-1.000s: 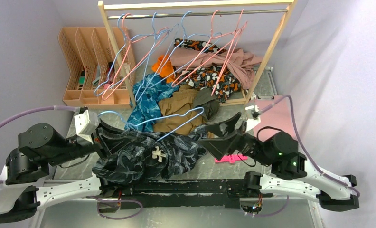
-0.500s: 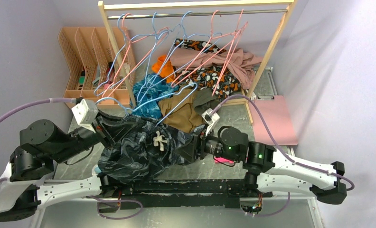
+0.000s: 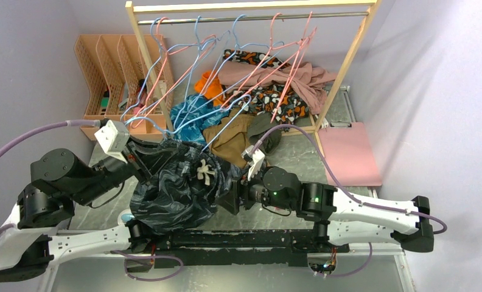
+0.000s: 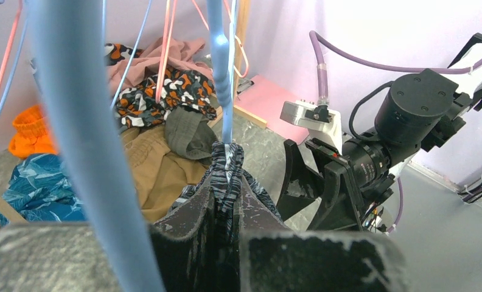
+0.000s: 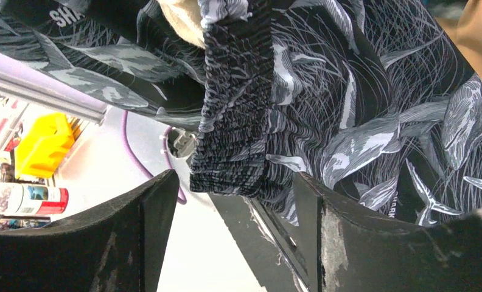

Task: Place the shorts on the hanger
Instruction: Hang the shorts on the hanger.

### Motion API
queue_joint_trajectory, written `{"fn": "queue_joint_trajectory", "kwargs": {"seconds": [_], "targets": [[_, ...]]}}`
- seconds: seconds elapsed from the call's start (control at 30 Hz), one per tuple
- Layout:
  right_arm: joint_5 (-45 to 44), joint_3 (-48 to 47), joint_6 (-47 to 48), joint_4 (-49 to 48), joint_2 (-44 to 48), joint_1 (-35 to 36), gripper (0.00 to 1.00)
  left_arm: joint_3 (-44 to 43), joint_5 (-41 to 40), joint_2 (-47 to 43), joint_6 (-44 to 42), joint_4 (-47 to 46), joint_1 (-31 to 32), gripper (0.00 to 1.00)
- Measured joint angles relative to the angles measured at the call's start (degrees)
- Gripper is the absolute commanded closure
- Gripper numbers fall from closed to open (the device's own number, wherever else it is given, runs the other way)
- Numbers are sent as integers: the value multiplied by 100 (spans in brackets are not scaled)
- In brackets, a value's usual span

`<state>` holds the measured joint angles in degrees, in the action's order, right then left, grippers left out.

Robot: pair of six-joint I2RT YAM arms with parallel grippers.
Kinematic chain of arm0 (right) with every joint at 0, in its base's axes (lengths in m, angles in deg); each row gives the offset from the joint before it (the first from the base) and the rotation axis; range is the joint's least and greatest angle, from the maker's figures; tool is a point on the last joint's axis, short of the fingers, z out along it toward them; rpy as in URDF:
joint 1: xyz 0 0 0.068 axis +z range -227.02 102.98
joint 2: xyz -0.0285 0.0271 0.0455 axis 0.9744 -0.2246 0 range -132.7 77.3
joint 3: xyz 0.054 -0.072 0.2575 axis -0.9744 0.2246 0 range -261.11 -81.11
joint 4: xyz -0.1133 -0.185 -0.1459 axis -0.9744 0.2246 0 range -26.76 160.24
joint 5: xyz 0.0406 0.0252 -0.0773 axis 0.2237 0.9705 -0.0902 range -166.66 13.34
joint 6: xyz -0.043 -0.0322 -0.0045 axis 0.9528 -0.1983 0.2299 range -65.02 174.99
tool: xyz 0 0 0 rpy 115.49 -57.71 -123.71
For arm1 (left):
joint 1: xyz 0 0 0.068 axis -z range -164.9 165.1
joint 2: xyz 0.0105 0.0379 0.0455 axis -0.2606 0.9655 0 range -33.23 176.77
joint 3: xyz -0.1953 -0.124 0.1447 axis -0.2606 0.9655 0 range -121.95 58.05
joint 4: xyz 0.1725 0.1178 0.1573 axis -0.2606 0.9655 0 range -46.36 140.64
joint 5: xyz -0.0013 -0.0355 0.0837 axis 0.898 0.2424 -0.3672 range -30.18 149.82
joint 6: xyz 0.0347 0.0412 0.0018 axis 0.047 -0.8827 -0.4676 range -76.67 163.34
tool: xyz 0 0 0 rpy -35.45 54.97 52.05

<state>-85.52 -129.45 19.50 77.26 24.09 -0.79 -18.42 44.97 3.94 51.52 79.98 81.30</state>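
The shorts (image 3: 168,194), dark with a pale leaf print and a white drawstring (image 3: 203,170), hang bunched from my left gripper (image 3: 148,159). That gripper is shut on a fold of the shorts (image 4: 229,167), where the light-blue hanger wire (image 4: 225,91) runs into the fabric. The hanger (image 3: 238,102) slants up to the right, off the table. My right gripper (image 3: 229,196) is open at the right side of the shorts. In the right wrist view the elastic waistband (image 5: 232,121) hangs just ahead of its open jaws (image 5: 232,201), not gripped.
A wooden rack (image 3: 342,67) with several pink and blue hangers (image 3: 196,42) stands behind. Under it lie a teal garment (image 3: 187,115), a brown garment (image 3: 229,140) and patterned clothes (image 3: 275,97). An orange file organiser (image 3: 104,79) is at back left, a pink board (image 3: 348,152) at right.
My left gripper lifted the shorts and hanger up and back. My right arm moved down and slightly left beside the shorts, its jaws open at the waistband.
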Motion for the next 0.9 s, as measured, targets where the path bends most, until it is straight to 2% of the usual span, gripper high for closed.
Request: {"fn": "queue_joint_trajectory", "kwargs": {"seconds": [0.17,0.47,0.9], "targets": [[-238,-63,-7,4,-98,35,50,-13,-2,59,-2,-9,0,93],[-876,-251,-90,293,-122,39,100,-52,0,48,7,-4,0,93],[-2573,-608,-490,1587,424,39,100,-52,393,-42,170,251,0,93]]}}
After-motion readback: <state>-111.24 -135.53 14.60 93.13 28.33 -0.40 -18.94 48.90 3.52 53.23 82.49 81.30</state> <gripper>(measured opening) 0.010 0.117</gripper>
